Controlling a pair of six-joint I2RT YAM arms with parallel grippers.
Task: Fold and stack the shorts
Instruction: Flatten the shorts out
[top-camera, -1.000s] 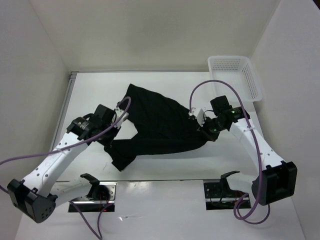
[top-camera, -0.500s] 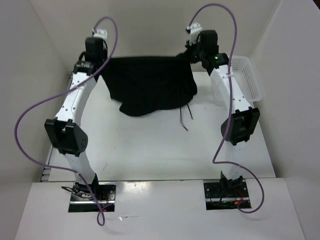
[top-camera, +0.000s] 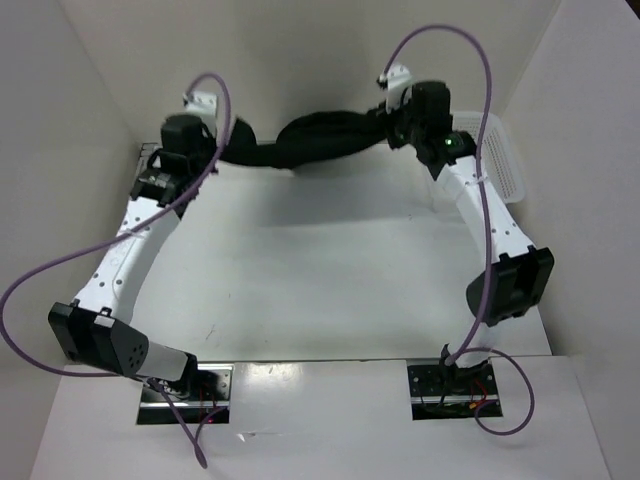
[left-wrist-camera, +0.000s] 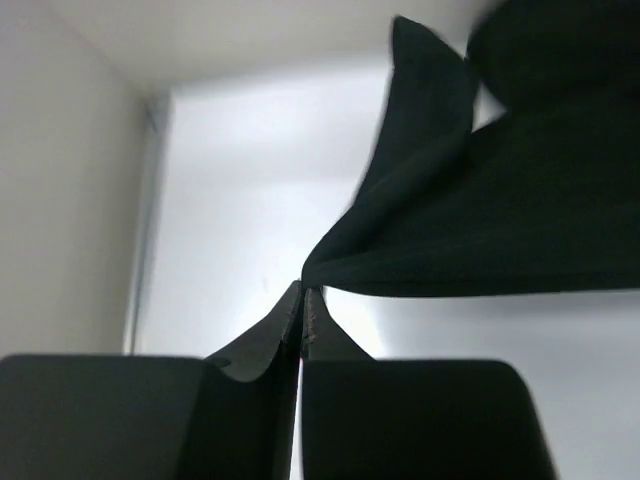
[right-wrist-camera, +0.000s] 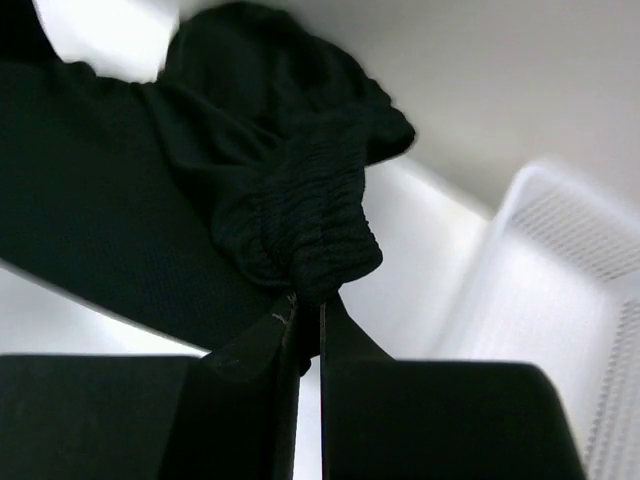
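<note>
The black shorts (top-camera: 312, 138) hang in the air at the far end of the table, stretched as a bunched band between my two grippers. My left gripper (top-camera: 226, 150) is shut on the shorts' left end; in the left wrist view the fabric (left-wrist-camera: 480, 210) spreads right from the closed fingertips (left-wrist-camera: 303, 297). My right gripper (top-camera: 388, 122) is shut on the gathered waistband (right-wrist-camera: 300, 220), which bunches above the fingertips (right-wrist-camera: 308, 305). The drawstring and white tag are hidden.
A white lattice basket (top-camera: 497, 160) stands at the far right, just behind my right arm, and shows in the right wrist view (right-wrist-camera: 570, 260). White walls close in on the left, back and right. The white table (top-camera: 320, 270) lies below the shorts.
The shorts were lifted off the table and held up as a hanging sheet; now they are bunched into a narrow horizontal band. Both arms have risen and moved toward the far end of the table.
</note>
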